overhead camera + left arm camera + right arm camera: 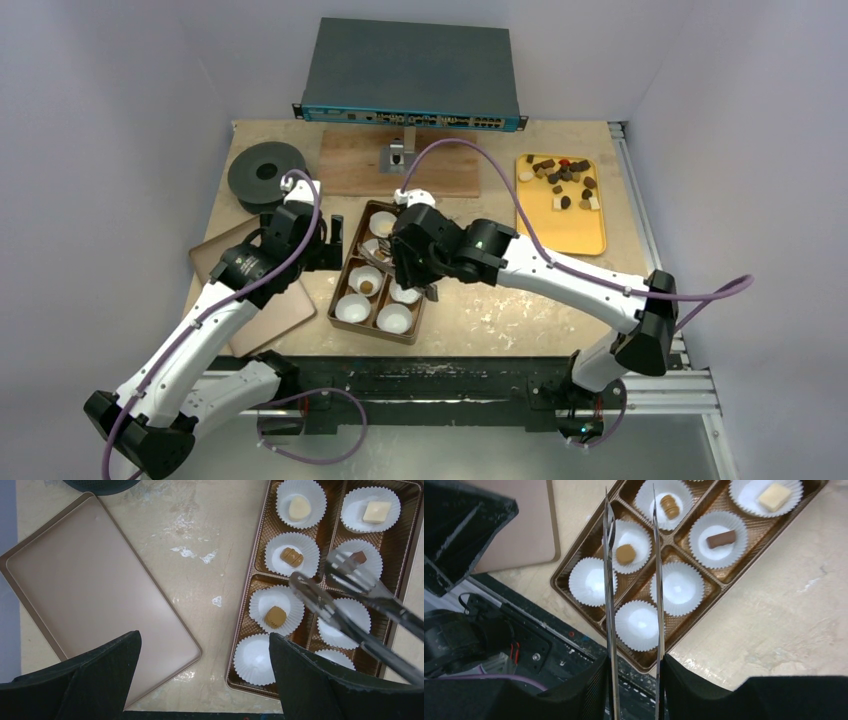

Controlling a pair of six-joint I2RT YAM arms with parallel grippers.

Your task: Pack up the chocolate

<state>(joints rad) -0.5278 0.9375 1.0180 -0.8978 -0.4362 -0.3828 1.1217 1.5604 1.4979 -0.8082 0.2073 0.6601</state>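
Bases of the two white arms sit at the near edge of the beige table (480,320). The left arm climbs forward and bends inward. Its left gripper (202,640) points down just left of the box, dark fingers (100,680) spread wide with nothing between them.

The right arm folds at its elbow out to the right and reaches leftward over the table. The right gripper (634,672) is clamped on slim metal tongs (657,580), whose blades stand apart and empty above the box.

That brown rectangular four-compartment box (716,575) carries two white fluted paper cups (639,625) in each compartment. Five cups hold chocolate pieces (275,616), tan, brown and cream; the three nearest the arms' bases are bare.

A tan rectangular tray (85,580) lies left of the box. Farther right, well apart, a yellow tray (575,235) bears the loose chocolate (565,178) clustered at its far end.

Beyond are a black roll (265,172), a wooden board (350,165) and a grey network switch (410,70); its front print is too small to read.
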